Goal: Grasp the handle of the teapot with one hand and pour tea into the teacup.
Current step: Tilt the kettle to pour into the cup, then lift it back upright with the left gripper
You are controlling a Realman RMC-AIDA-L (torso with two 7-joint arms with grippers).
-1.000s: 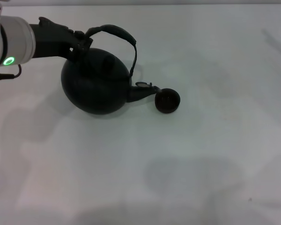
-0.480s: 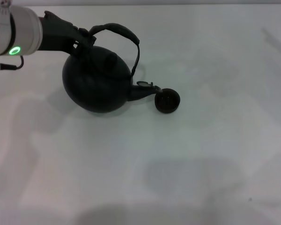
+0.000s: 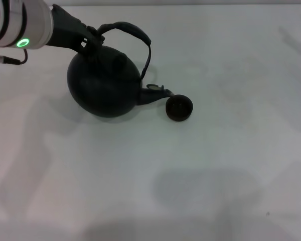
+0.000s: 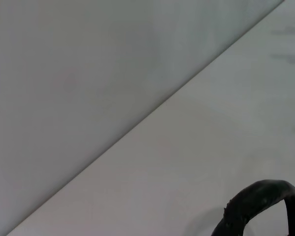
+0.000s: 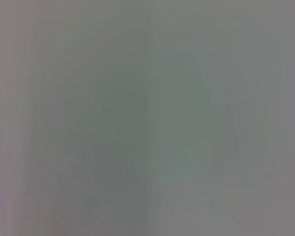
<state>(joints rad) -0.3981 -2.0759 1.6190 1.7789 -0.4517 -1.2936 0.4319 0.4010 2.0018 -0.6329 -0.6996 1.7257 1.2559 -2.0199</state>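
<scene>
The black teapot (image 3: 104, 88) is held tilted at the table's back left, its lid knob (image 3: 121, 61) showing. Its short spout (image 3: 154, 94) points right and ends just beside the rim of the tiny dark teacup (image 3: 179, 108). My left gripper (image 3: 89, 42) comes in from the left and is shut on the left end of the arched dark handle (image 3: 133, 31). A piece of the handle also shows in the left wrist view (image 4: 258, 204). The right gripper is out of view; its wrist view shows only a blank grey surface.
The pale table (image 3: 200, 175) stretches to the front and right of the teapot and cup. The table's far edge meets a grey wall (image 4: 78, 73) behind the teapot.
My left arm has moved toward the back and a little right, still holding the handle. The handle has shifted right and the spout tip has lifted slightly. The cup has not moved.
</scene>
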